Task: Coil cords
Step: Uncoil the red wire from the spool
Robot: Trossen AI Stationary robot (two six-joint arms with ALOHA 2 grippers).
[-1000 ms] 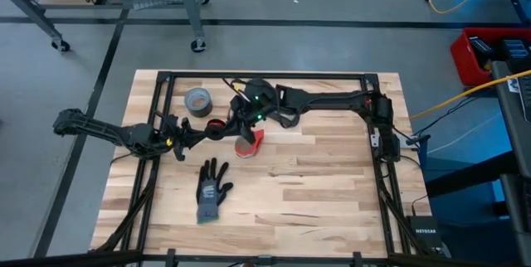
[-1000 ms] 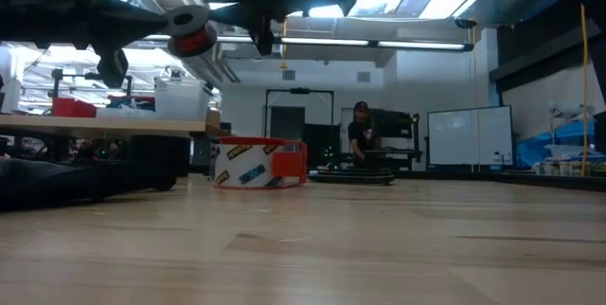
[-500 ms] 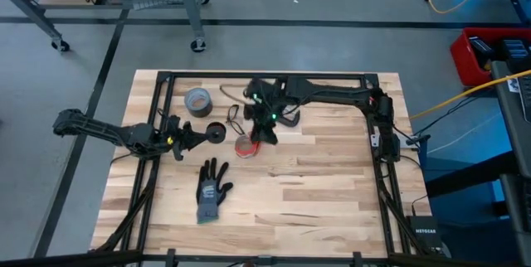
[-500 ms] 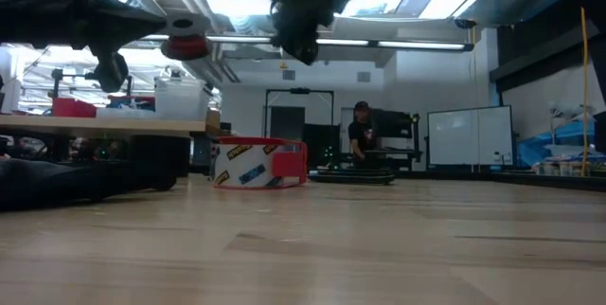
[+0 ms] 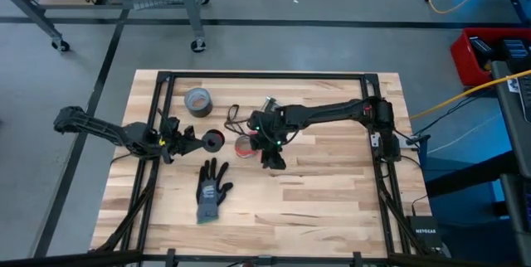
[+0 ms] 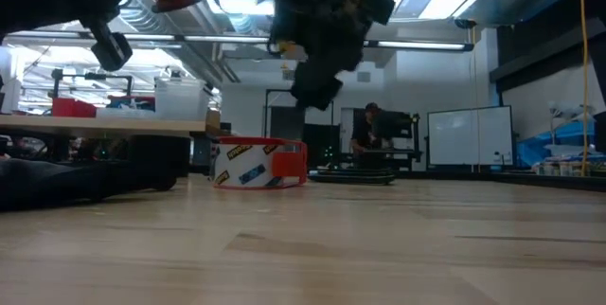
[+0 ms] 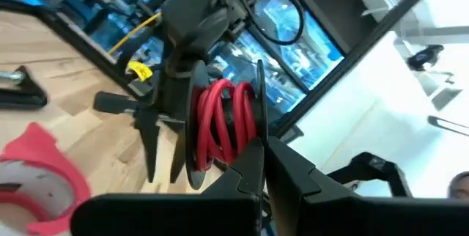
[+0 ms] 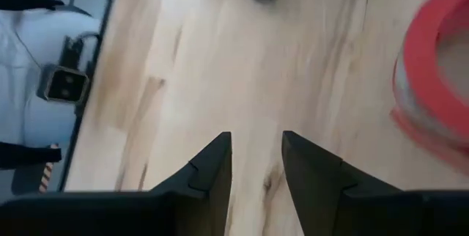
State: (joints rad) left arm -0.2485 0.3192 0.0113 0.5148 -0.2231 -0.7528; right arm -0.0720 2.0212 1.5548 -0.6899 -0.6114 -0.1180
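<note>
Right arm swings forward off the tape ring; left arm lifts the spool toward the front

The right tool (image 5: pixel 274 161), fingers apart and empty, has moved from above the red-edged round tape ring (image 5: pixel 244 145) at the back of the wooden counter (image 5: pixel 332 192) to a spot just beside the ring on its near side, hanging lower in the low view. The left tool (image 5: pixel 192 140), clamped on the dark spool wound with red cord (image 7: pixel 221 122), has moved slightly up and toward the front.

Grey tape roll (image 5: pixel 197 99) near surface (image 5: pixel 332 192) far edge; dark glove (image 5: pixel 212 190) flat nearer front; red-edged tape ring (image 5: pixel 244 145) between.
</note>
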